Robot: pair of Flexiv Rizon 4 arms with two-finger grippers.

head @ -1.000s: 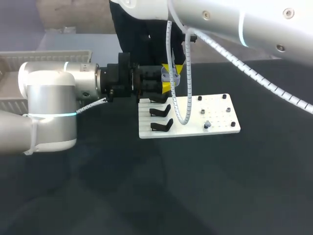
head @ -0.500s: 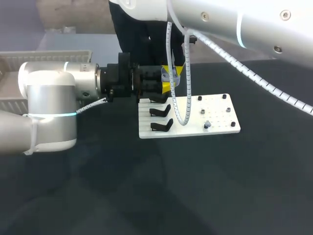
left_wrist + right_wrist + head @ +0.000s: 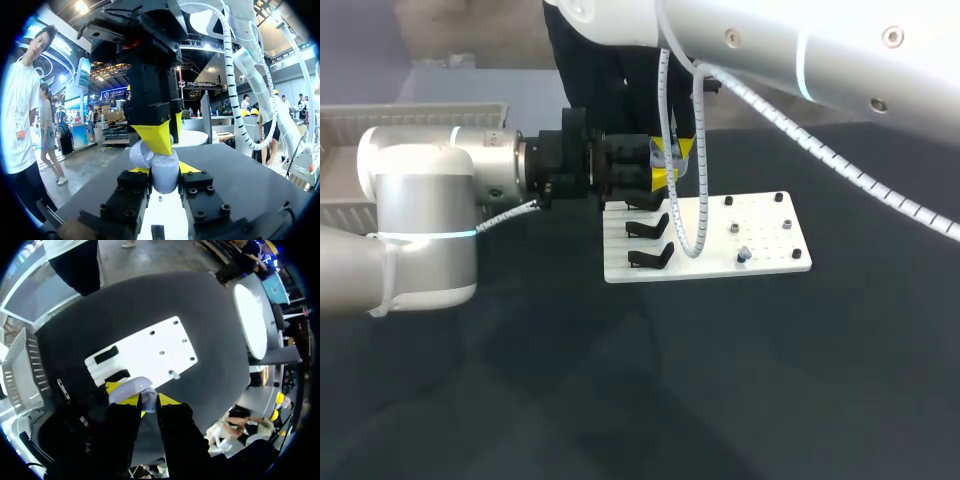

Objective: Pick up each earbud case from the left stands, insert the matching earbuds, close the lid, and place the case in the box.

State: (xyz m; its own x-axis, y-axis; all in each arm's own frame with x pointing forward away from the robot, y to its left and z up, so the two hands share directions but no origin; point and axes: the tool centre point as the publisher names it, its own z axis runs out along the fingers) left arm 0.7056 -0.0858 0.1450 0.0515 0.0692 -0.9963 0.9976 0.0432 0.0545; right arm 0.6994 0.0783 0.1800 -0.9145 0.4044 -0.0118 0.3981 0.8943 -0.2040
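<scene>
1. Head view. The left pincer (image 3: 663, 166) is held level over the back left edge of the white board (image 3: 760, 225). The case it carries is mostly hidden here. The right arm drops in from above onto the same spot. The black stands (image 3: 647, 228) on the board hold no case. One earbud (image 3: 744, 255) sits on the board's right half. The box (image 3: 410, 115) is far left, well apart.
2. Left wrist view. The left pincer (image 3: 164, 172) is pinching the pale case (image 3: 165, 176) from both sides, clear of the surface. The lid looks open. The case is likely held up this way so the other arm can work from above. The right pincer (image 3: 165, 134) is right over the case; I cannot tell its state.
3. Right wrist view. The right pincer (image 3: 148, 399) looks straight down, with the case (image 3: 131, 389) just ahead of it. The earbud (image 3: 172, 374) and board (image 3: 165, 345) lie beyond. Judged stage: loading earbuds, with the lid not yet closed and boxing to follow.
</scene>
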